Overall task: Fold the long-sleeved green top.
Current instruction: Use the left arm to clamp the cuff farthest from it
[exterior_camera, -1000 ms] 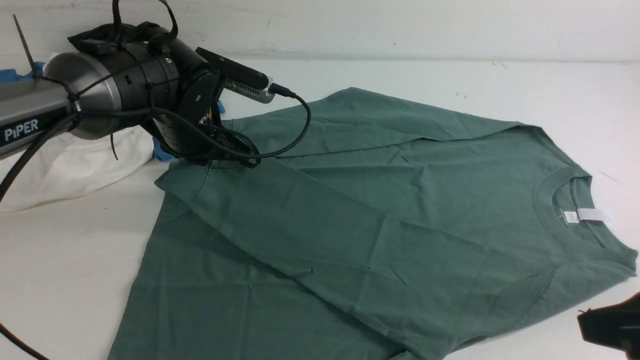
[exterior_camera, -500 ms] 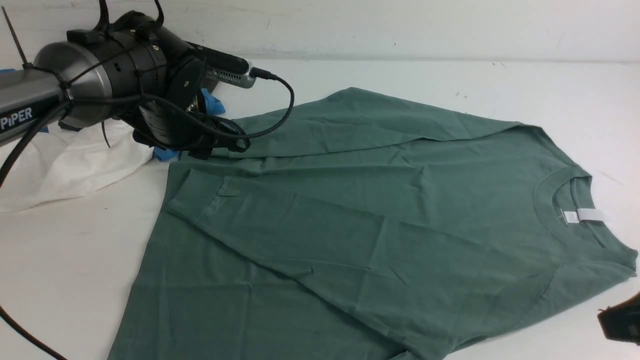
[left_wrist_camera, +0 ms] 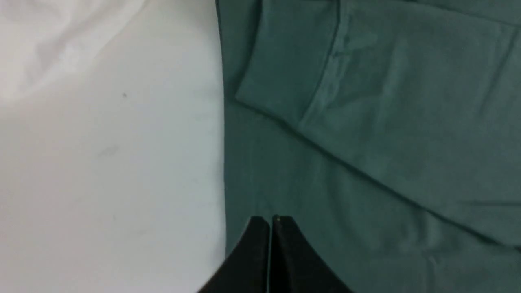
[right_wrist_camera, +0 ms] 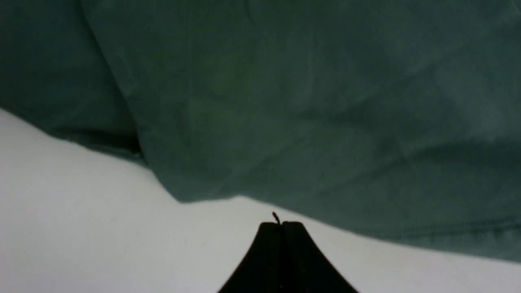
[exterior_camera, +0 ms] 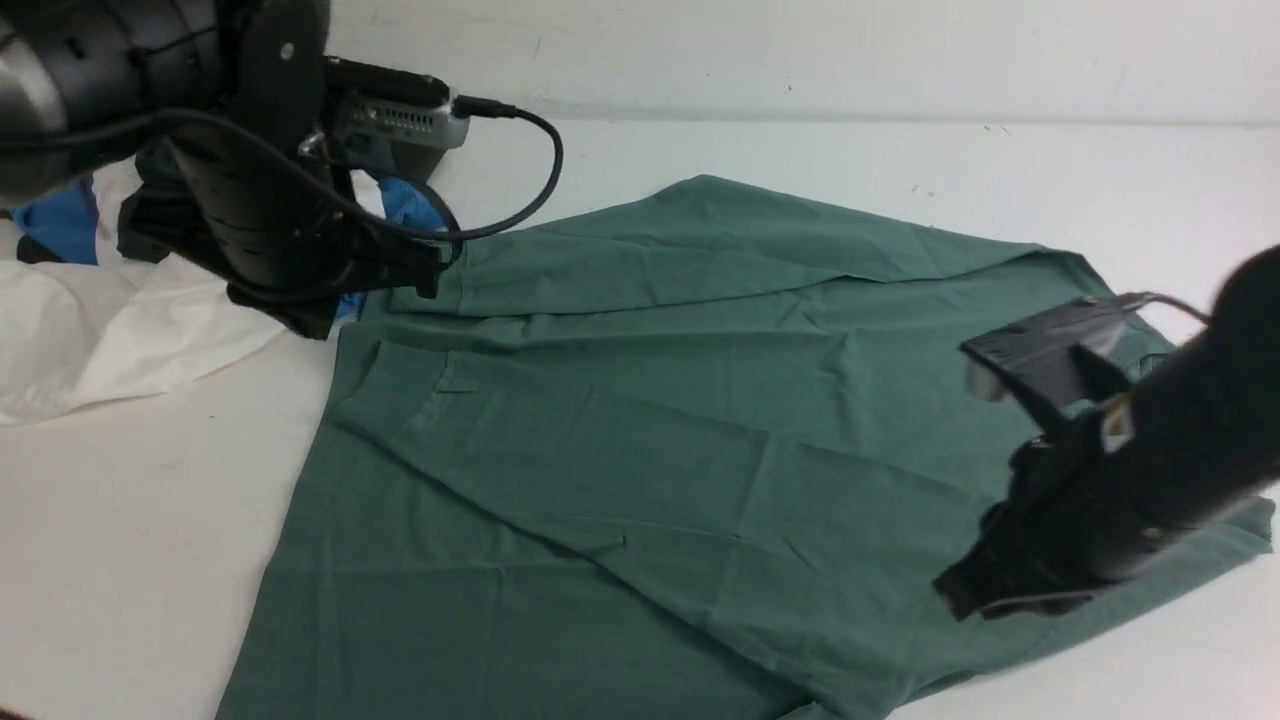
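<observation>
**Green top spread flat; both grippers clenched, holding nothing**

- The green long-sleeved top [exterior_camera: 700, 420] lies open on the white table [exterior_camera: 120, 560]. It fills the centre and right of the front view, neck end towards the right edge, hem towards lower left.
- One sleeve lies diagonally across the body, its cuff [exterior_camera: 395, 395] at left of centre.
- A white garment [exterior_camera: 120, 330] and a blue garment [exterior_camera: 60, 220] sit at upper left, beside the top.
- Left gripper [left_wrist_camera: 270, 221]: jaws pressed together, empty. In its wrist view the tips are at bottom centre, over green cloth just inside the straight edge, with the cuff near in the upper middle.
- Right gripper [right_wrist_camera: 281, 224]: jaws shut, empty. It sits at bottom centre of its wrist view, over bare table just beside the top's edge.
- Handling, by judgement: light, limp cotton with no stiffness. It should drape, crease and drag on the table rather than slide cleanly.
- Best hold is probably a pinch at an edge or corner, hem or shoulder, catching every layer. Both jaws would need to open first.
</observation>
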Robot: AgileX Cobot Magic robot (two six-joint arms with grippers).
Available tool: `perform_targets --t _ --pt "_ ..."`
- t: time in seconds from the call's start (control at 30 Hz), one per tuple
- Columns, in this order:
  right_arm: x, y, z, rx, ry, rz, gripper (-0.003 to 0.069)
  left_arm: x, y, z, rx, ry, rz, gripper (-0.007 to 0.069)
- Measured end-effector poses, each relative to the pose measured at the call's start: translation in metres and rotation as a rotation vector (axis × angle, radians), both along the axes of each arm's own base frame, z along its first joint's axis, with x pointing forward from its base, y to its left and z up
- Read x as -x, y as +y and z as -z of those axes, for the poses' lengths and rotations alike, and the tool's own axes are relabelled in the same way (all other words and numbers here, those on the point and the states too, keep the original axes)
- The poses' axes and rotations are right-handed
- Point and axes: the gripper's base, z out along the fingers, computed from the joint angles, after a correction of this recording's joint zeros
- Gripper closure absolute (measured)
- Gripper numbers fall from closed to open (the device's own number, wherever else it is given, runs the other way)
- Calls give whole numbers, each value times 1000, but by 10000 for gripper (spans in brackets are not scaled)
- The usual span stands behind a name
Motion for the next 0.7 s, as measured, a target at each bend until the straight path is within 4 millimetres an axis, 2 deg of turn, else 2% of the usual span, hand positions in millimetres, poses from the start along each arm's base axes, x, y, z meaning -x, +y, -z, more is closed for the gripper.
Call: perform_targets --t 0.1,0.13,0.17,0.23,0.27,0.3,0.4,0.53,0.7 --pt "-19 12 25 14 20 -2 669 31 4 3 64 23 3 629" --pt "-20 13 26 13 16 -2 669 33 5 4 67 25 2 629" --pt "-29 18 41 21 29 1 669 49 7 10 88 51 -1 629" --pt "-34 20 48 23 34 4 669 57 8 16 100 67 -3 629" --pt "-39 23 61 35 59 5 669 67 11 24 103 96 -7 629" --pt "-40 23 62 36 62 6 669 67 11 24 104 97 -7 629" --pt "-44 25 83 65 115 4 669 79 13 42 105 160 -16 629" --pt "-45 26 84 73 129 1 669 82 13 50 111 180 -18 629" --pt "-34 20 86 84 139 -2 669 85 14 45 119 158 -15 629"
